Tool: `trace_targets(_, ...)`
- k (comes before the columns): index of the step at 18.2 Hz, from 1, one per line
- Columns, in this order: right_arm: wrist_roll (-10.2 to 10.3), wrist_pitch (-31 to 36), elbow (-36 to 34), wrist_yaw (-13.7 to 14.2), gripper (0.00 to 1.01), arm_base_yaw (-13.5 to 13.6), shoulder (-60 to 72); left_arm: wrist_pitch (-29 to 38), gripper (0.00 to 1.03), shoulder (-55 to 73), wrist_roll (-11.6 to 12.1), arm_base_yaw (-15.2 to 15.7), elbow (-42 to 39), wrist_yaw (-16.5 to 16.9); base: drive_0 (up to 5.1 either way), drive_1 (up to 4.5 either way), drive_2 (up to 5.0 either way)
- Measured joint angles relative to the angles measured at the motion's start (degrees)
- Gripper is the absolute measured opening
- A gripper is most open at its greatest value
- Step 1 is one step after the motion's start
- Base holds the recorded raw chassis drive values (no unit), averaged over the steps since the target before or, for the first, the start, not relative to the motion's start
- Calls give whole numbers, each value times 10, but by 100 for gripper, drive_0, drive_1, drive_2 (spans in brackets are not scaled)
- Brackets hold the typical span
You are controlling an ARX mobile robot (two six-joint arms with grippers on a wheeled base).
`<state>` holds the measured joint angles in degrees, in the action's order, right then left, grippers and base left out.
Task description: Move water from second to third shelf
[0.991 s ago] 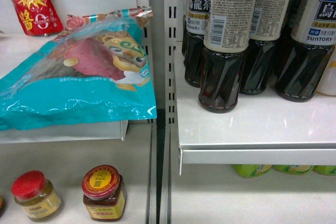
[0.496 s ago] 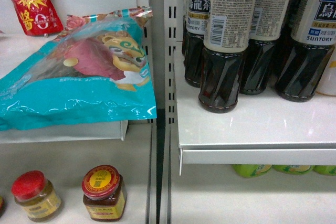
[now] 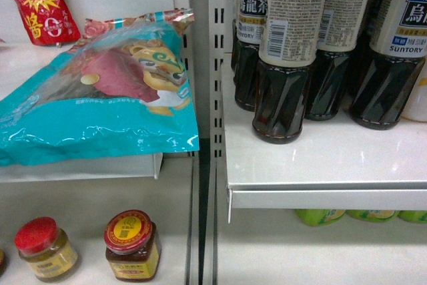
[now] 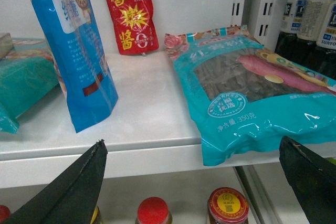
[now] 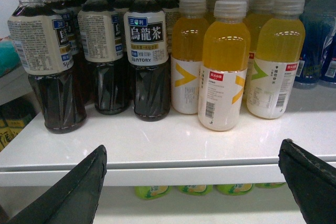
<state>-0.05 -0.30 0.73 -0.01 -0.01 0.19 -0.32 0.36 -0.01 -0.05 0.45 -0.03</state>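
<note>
The water is likely the blue bottles at far right in the right wrist view. In the left wrist view my left gripper (image 4: 192,145) stands open in front of a white shelf edge (image 4: 142,158), with nothing between its black fingers. My right gripper (image 5: 194,148) is also open and holds nothing. It faces the front edge of a white shelf (image 5: 184,174) that carries dark tea bottles (image 5: 147,51) and orange juice bottles (image 5: 226,66). Neither gripper shows in the head view.
A teal snack bag (image 3: 100,98) overhangs the left shelf, near a red sauce pouch (image 3: 40,5) and a standing blue pouch (image 4: 73,51). Red-lidded jars (image 3: 131,245) sit on the shelf below. Green bottles (image 5: 194,189) stand under the drinks shelf. Blue bottles (image 5: 315,40) stand at far right.
</note>
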Motion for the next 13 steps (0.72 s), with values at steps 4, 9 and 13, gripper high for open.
trace_targets(4, 0, 0, 0, 0, 98, 0, 0, 0, 98, 0, 0, 0, 0, 0, 0, 0, 0)
trace_targets(9, 0, 0, 0, 0, 98, 0, 0, 0, 98, 0, 0, 0, 0, 0, 0, 0, 0)
trace_targets(13, 0, 0, 0, 0, 98, 0, 0, 0, 98, 0, 0, 0, 0, 0, 0, 0, 0)
